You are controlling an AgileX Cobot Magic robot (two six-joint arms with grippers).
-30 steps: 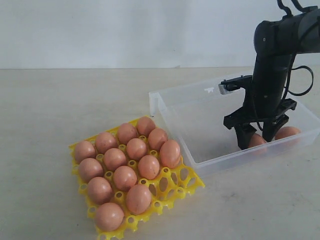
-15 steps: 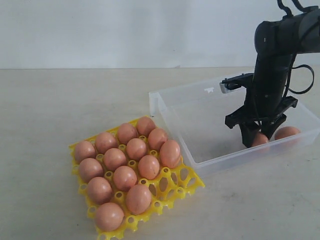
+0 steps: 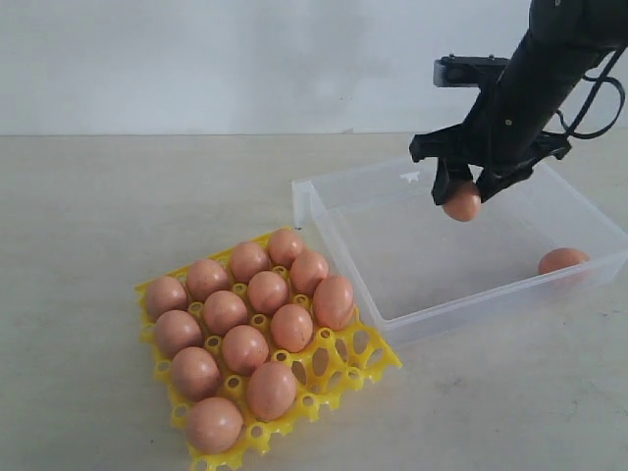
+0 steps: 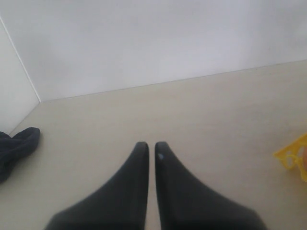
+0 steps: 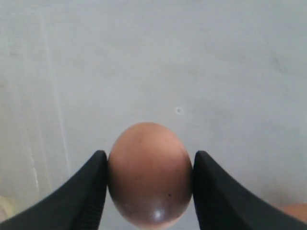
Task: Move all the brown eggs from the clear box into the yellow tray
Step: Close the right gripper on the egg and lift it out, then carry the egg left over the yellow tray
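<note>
My right gripper (image 3: 462,196) is shut on a brown egg (image 3: 462,202) and holds it in the air above the clear box (image 3: 353,186). In the right wrist view that egg (image 5: 150,172) fills the gap between the two black fingers (image 5: 91,184). One more brown egg (image 3: 562,260) lies in the box's near right corner. The yellow tray (image 3: 368,361) sits left of the box with several brown eggs (image 3: 268,291) in its cups. My left gripper (image 4: 151,144) is shut on nothing above bare table, with a corner of the yellow tray (image 4: 292,155) at the edge of its view.
The beige table (image 3: 118,206) runs back to a white wall. The tray's near right cups (image 3: 343,353) stand open. A dark object (image 4: 17,146) lies at the edge of the left wrist view.
My right gripper has risen out of the box's near right corner with an egg and moved up and left above the box. One egg stays in the corner.
</note>
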